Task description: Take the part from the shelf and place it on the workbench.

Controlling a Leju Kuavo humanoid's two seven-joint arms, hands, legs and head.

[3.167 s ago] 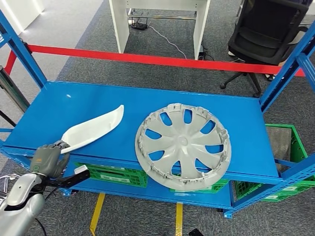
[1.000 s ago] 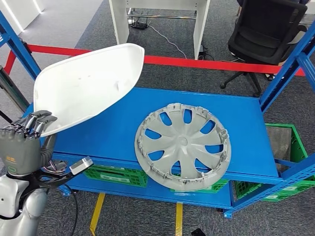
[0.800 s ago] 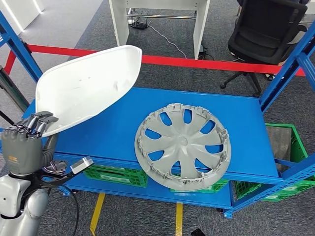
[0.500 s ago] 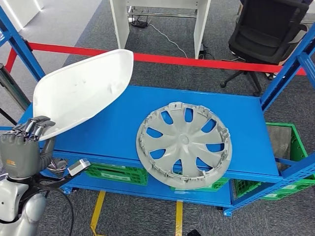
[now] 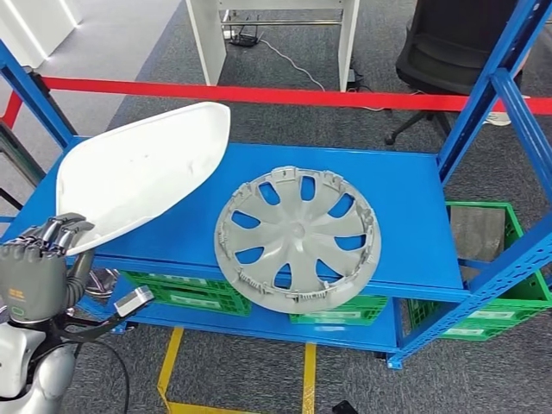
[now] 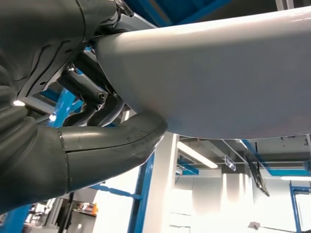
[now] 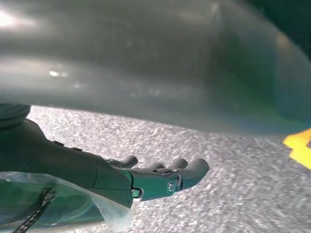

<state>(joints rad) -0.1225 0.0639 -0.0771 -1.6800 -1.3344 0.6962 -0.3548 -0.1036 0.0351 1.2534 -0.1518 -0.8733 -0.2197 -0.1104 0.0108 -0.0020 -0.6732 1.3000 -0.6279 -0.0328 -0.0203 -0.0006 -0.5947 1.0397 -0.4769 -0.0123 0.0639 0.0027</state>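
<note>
My left hand [image 5: 35, 267] grips the near end of a long white curved plastic part [image 5: 136, 172] and holds it raised above the left side of the blue shelf [image 5: 404, 198]. In the left wrist view the thumb [image 6: 110, 145] presses the underside of the white part [image 6: 220, 82] while the fingers wrap its upper side. A grey wheel cover [image 5: 297, 235] lies flat on the shelf, its near rim overhanging the front edge. My right hand [image 7: 157, 177] hangs over grey carpet with its fingers stretched out and nothing in it.
Blue shelf uprights [image 5: 494, 86] stand at both sides. Green crates [image 5: 189, 291] sit on the lower level. Behind the shelf run a red barrier tape [image 5: 293, 97], a white desk [image 5: 202, 34] and a black office chair [image 5: 442, 52]. Yellow floor lines [image 5: 171, 362] lie below.
The left hand lifted the white part off the shelf and tilted it up. In the last second the whole view shifted left and up, and the part sank slightly.
</note>
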